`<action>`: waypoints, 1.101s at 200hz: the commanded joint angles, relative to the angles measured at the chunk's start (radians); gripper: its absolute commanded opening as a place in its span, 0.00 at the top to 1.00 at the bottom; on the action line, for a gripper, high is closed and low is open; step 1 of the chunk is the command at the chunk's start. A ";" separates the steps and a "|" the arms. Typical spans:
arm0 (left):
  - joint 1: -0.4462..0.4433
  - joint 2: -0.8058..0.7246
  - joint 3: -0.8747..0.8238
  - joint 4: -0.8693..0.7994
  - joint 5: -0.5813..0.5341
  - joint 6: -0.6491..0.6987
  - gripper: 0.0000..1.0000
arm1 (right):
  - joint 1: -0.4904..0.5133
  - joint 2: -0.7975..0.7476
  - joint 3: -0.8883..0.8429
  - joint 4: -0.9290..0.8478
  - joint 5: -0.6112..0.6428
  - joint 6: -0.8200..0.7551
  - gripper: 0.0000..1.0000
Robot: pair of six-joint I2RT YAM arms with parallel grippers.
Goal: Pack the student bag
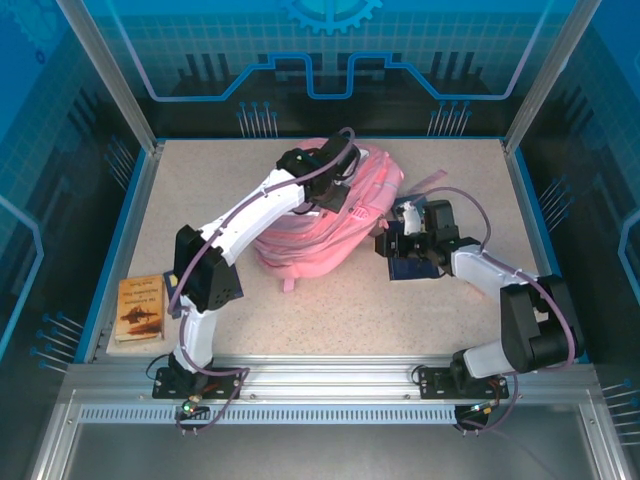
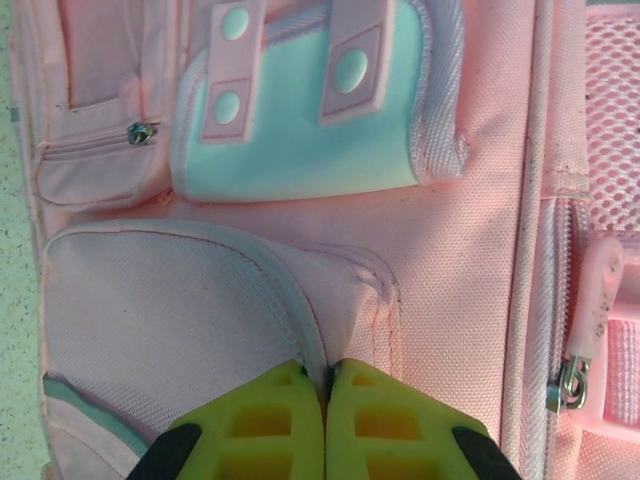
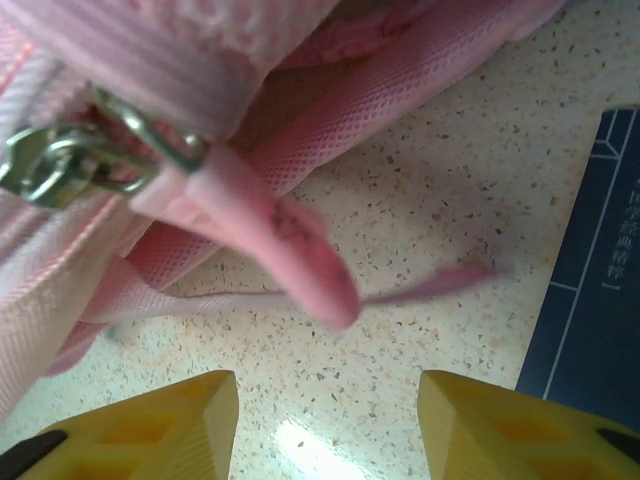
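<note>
The student bag (image 1: pixel 300 250) lies flat in the middle of the table, a pink backpack. My left gripper (image 2: pixel 327 368) reaches over it and is shut, pinching the raised seam of a front pocket (image 2: pixel 180 320) between its yellow-green fingers. From above, the left gripper (image 1: pixel 343 203) sits on the bag's upper middle. My right gripper (image 3: pixel 328 392) is open at the bag's right side, just above the table. A pink zip pull tab (image 3: pixel 290 245) hangs from a metal slider (image 3: pixel 55 165) ahead of its fingers, not between them. In the top view the right gripper (image 1: pixel 390 233) is beside the bag's edge.
A dark blue book (image 1: pixel 415 267) lies flat on the table under my right wrist, its edge (image 3: pixel 590 300) to the right of my fingers. A brown book (image 1: pixel 140 308) rests at the table's left edge. Loose pink straps (image 3: pixel 400 95) trail off the bag.
</note>
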 commanded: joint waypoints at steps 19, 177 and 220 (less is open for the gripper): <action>0.041 -0.110 0.064 0.031 0.052 0.014 1.00 | -0.064 -0.065 0.038 0.023 -0.119 -0.112 0.55; 0.076 -0.139 0.083 0.024 0.152 -0.028 1.00 | -0.037 0.045 0.154 0.042 -0.194 -0.183 0.59; 0.082 -0.132 0.082 0.029 0.152 -0.034 1.00 | -0.021 0.056 0.194 -0.020 -0.155 -0.247 0.73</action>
